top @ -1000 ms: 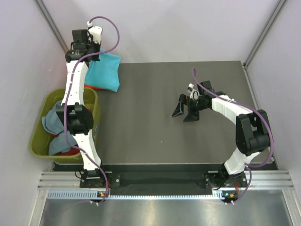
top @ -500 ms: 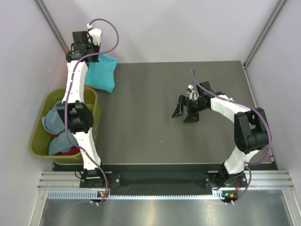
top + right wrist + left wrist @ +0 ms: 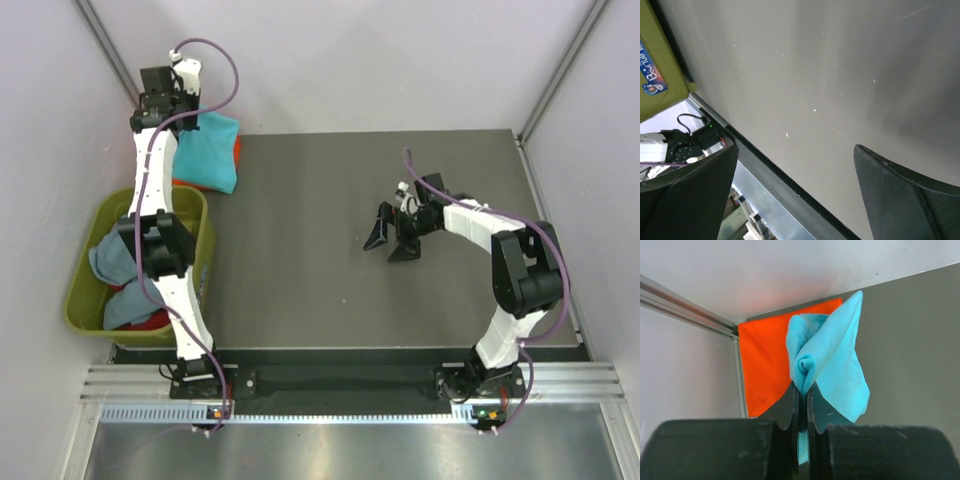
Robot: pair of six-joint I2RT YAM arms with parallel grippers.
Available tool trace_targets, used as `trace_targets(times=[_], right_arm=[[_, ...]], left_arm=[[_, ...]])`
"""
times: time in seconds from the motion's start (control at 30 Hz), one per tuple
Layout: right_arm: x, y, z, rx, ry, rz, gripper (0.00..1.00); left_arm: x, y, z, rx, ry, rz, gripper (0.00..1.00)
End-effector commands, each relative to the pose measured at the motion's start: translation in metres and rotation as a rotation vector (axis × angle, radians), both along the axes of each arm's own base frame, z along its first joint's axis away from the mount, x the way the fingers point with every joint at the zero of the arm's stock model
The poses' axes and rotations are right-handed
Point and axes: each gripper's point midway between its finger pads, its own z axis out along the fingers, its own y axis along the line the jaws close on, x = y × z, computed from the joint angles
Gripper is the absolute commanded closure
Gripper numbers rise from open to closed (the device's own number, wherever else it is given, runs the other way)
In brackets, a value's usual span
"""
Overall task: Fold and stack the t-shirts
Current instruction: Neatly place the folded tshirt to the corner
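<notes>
Stacking step, with the second shirt in hand. Left pincer (image 3: pixel 802 390) is clamped shut on a rolled fold of the turquoise t-shirt (image 3: pixel 832 360), which hangs from it at the far left corner of the table (image 3: pixel 300 290). The orange-red t-shirt (image 3: pixel 765 360) lies flat in that corner, partly behind the hanging cloth. By this reading, the turquoise shirt is meant for the top of the orange-red one. The next move calls for lowering it so its edges fall square over the shirt below, then releasing without dragging either.

Left arm is stretched almost full length along the left edge, wrist tipped down at the corner. Right pincer (image 3: pixel 390 247) gapes wide with nothing in it, low over bare table right of centre, its arm bent back at the elbow toward the near right corner.

Grey-blue t-shirt (image 3: pixel 105 262) and red t-shirt (image 3: pixel 150 322) lie crumpled in the olive tub (image 3: pixel 75 300) just beside the left edge, not yet folded.
</notes>
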Motion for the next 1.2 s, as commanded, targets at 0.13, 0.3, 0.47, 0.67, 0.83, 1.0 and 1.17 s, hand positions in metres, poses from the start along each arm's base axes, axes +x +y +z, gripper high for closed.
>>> trace_targets(times=[0.13,0.3,0.47,0.67,0.83,1.0,1.17], right_arm=[[0.015,0.009,0.011,0.025,-0.037,0.013,0.00],[0.016,0.010,0.006,0.018,-0.021,0.019,0.00],[0.020,0.011,0.003,0.016,-0.009,0.022,0.00],[0.024,0.012,-0.001,0.008,0.003,0.031,0.00],[0.027,0.012,-0.006,0.003,0.018,0.032,0.00],[0.029,0.013,-0.011,-0.004,0.035,0.031,0.00],[0.035,0.014,-0.009,-0.006,0.034,0.023,0.00]], left_arm=[[0.024,0.001,0.036,-0.032,-0.152,-0.034,1.00],[0.035,0.005,0.025,-0.054,-0.154,-0.035,1.00],[0.046,0.015,0.019,-0.070,-0.172,-0.005,1.00],[0.054,0.029,-0.001,-0.064,-0.157,0.038,1.00],[0.061,0.037,-0.021,-0.053,-0.140,0.063,1.00],[0.067,0.048,-0.030,-0.027,-0.164,0.102,1.00],[0.074,0.055,-0.044,-0.030,-0.163,0.138,1.00]])
